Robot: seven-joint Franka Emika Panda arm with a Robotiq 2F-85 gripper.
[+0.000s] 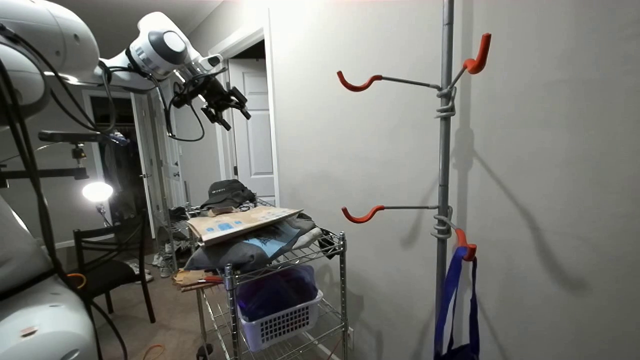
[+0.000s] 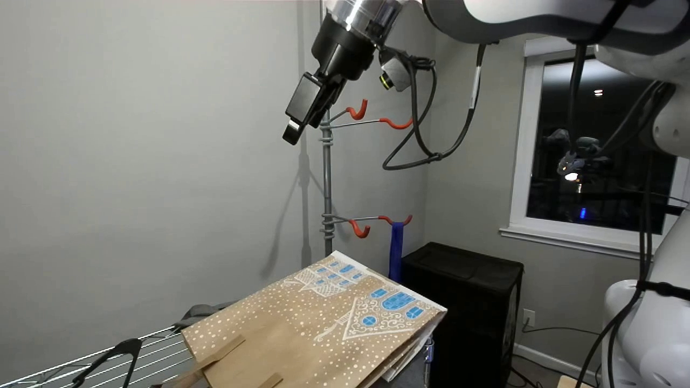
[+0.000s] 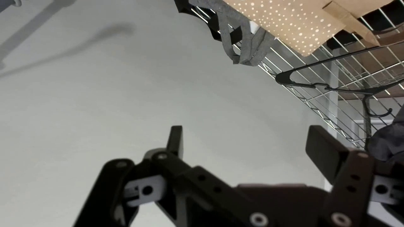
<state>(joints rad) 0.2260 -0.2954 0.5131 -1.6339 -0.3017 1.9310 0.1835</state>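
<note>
Gripper (image 3: 249, 142) up close is spread apart, holding nothing, so I'd go slow and steer clear of the paper bag (image 3: 284, 23) at wrist-view 1 o'clock.

I seem to be in a home: around me are a panelled door (image 1: 252, 130), carpet (image 1: 172, 310), a black chair (image 1: 107, 277), shoes (image 1: 158, 260), a window (image 2: 614, 172) with a white sill (image 2: 566, 244), and wire shelving (image 1: 230, 285) bearing a cap (image 1: 227, 192), a clothes hanger (image 3: 367, 91) and a plastic basket (image 1: 250, 335).
</note>
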